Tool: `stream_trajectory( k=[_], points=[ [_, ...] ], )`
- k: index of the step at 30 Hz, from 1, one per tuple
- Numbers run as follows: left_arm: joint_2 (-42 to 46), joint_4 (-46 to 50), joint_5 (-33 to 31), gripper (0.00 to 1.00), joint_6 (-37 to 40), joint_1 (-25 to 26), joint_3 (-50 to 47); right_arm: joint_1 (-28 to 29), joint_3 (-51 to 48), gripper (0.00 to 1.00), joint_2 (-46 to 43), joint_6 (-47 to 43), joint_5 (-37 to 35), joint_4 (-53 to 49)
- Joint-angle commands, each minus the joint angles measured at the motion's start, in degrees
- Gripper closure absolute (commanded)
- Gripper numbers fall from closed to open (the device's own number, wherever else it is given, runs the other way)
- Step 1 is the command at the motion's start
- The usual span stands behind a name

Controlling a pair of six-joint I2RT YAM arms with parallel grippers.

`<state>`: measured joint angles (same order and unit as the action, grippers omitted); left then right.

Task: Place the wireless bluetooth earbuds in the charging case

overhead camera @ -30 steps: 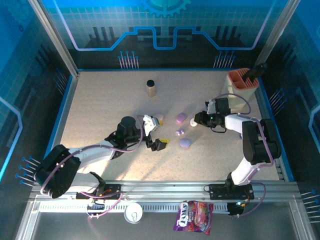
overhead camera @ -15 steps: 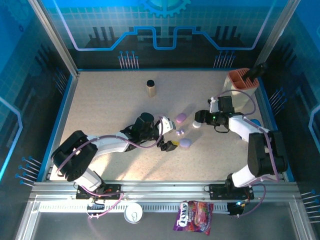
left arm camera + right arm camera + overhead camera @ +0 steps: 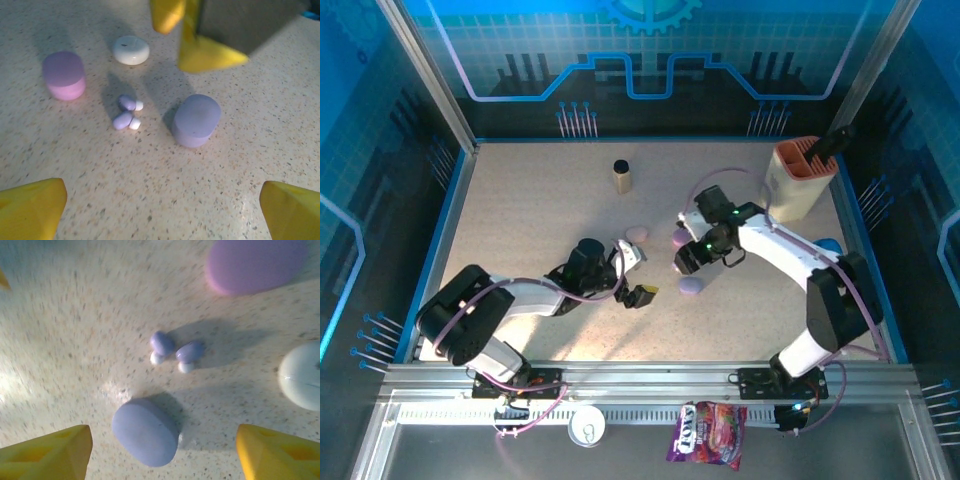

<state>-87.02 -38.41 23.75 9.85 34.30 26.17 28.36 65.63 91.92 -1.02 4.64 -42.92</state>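
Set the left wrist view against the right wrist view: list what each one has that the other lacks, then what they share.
Left wrist: its own left gripper, open, at the bottom, and the right gripper from outside, hanging over the table. Right wrist: that gripper's own fingers, spread at the bottom. Both: two purple earbuds, lavender case, pink case, round white case.
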Motion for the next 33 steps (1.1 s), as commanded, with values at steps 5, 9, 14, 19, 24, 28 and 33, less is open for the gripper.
stream_trajectory(
  k=[5, 9, 14, 19, 24, 28, 33],
  points=[
    [5.9, -11.1, -0.7, 0.01, -6.7, -1.8, -7.6, 8.5, 9.5, 0.21, 11.0, -9.0, -10.5, -15.4],
    [6.3, -11.2, -0.7, 0.01, -7.0, -2.0, -8.7, 11.4, 13.8, 0.2, 16.4, -10.7, -12.1, -20.3],
    [6.4, -11.0, -0.3, 0.01, -6.6, -2.0, -9.0, 13.5, 17.0, 0.22, 22.0, -10.9, -15.2, -23.3],
    [7.2, -9.5, -0.3, 0.01, -5.9, -2.0, -9.1, 14.4, 18.8, 0.28, 25.1, -9.7, -16.9, -23.9],
    [7.3, -9.4, -0.1, 0.01, -5.7, -2.0, -9.0, 14.5, 19.2, 0.44, 26.1, -7.6, -18.3, -23.0],
    [7.1, -9.4, 0.0, 0.01, -5.5, -2.0, -9.0, 14.4, 18.8, 0.55, 25.5, -5.9, -18.7, -21.9],
    [7.0, -10.8, -0.6, 0.01, -6.9, -1.9, -8.8, 12.8, 16.4, 0.6, 20.7, -3.3, -14.1, -18.5]
  ],
)
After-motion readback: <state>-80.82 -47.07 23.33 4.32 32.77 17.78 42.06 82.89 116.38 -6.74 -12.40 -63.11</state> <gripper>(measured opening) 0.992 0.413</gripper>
